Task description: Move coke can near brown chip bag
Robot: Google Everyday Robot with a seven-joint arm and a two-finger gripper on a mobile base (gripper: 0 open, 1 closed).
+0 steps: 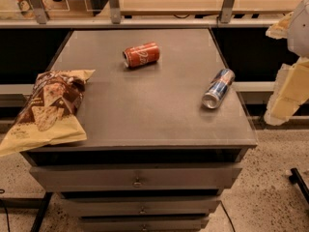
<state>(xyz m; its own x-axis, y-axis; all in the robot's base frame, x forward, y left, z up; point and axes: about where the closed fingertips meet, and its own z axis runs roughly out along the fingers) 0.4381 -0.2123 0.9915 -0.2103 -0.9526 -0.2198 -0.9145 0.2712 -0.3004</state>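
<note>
The coke can (141, 55) is red-orange with white script and lies on its side at the back middle of the grey cabinet top (145, 105). The brown chip bag (48, 108) lies at the front left corner and overhangs the left edge. My gripper (277, 66) is at the right edge of the view, off the cabinet's right side and far from the coke can. Its pale yellow fingers (289, 91) stand apart with nothing between them.
A blue-and-silver can (218, 88) lies on its side near the cabinet's right edge, between my gripper and the coke can. Drawers (137, 177) sit below the top. A wooden shelf with metal posts (114, 4) runs behind.
</note>
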